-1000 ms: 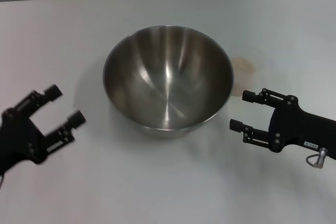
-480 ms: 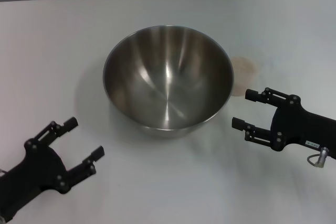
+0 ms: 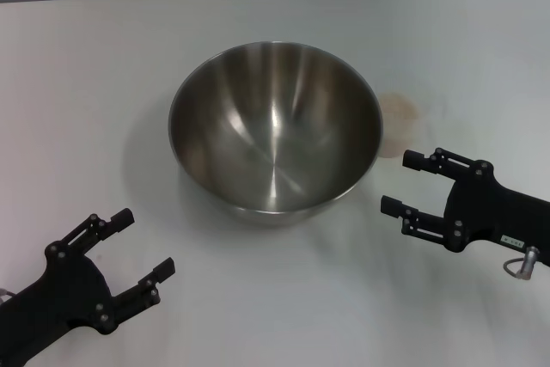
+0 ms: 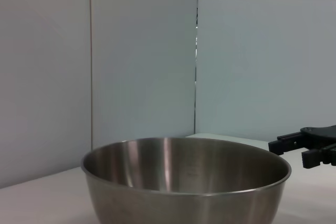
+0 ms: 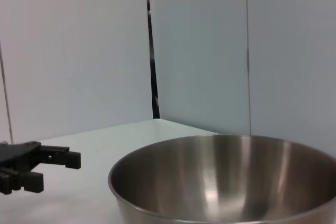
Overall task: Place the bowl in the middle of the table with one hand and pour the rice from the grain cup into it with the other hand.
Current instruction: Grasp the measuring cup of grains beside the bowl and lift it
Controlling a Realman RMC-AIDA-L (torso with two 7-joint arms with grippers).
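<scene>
Sitting mid-bench: bowl [image 3: 275,131], empty, so placing looks done.
Left gripper [image 3: 129,255]: near-left corner, jaws spread, holding nothing.
Right gripper [image 3: 406,183]: beside bowl, jaws spread.
Left to do: grain cup right of bowl; rice unpoured.

head: high, looks forward and down on table [image 3: 275,6], bowl [image 3: 275,126] centre | left wrist: low, near table level, faces bowl [image 4: 186,182] side-on, close, wall behind, right gripper [image 4: 307,148] beyond | right wrist: low, opposite side, close to bowl [image 5: 226,177], left gripper [image 5: 37,167] beyond | shared by all 3: bowl
</scene>
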